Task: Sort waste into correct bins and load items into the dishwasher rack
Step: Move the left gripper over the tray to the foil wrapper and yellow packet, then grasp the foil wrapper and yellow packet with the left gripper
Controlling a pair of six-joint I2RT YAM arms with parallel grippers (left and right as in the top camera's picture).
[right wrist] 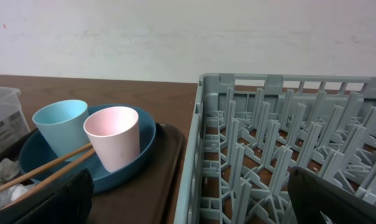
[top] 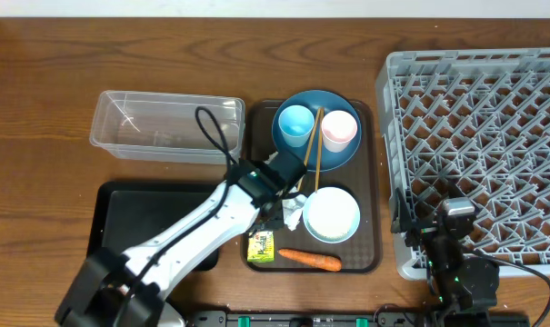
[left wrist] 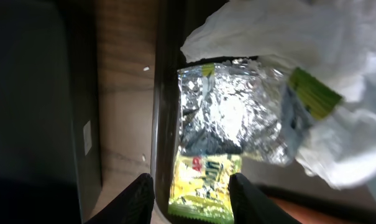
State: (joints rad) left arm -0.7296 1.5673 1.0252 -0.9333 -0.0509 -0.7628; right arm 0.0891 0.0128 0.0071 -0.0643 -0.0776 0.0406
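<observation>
Left gripper [left wrist: 191, 182] part open over yellow-green wrapper [left wrist: 205, 194], napkins [left wrist: 275, 28] crowding; right gripper [right wrist: 188, 205] wide

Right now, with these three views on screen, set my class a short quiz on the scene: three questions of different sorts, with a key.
1. True or false: the carrot lies inside the clear tub.
2. What rests across the dark blue plate, between the light blue cup and the pink cup?
A. chopsticks
B. a spoon
C. a fork
3. Fill in: in the left wrist view, the left gripper is open, with a finger on each side of a yellow ____.

Key
1. False: it lies on the brown serving tray.
2. A
3. wrapper
</observation>
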